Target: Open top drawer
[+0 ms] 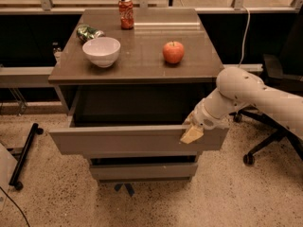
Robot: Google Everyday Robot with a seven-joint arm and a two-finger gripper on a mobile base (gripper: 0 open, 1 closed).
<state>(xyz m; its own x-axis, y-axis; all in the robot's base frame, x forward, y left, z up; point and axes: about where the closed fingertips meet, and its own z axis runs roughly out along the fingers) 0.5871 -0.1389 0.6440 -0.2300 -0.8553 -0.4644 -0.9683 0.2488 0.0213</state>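
Observation:
The top drawer point(123, 140) stands pulled out from under the brown cabinet top point(142, 56); its flat grey-taupe front faces me and its dark box is open behind it. My gripper point(191, 132) hangs over the top edge of the drawer front near its right end, with the white arm reaching in from the right. One pale fingertip point(191, 135) lies against the outer face of the front panel.
A white bowl point(101, 51), a red apple point(173, 52), a red soda can point(126, 7) and a green can point(88, 32) sit on the cabinet top. A shorter grey drawer front point(142, 170) is below. An office chair base point(265, 141) stands right, a black stand point(23, 155) left.

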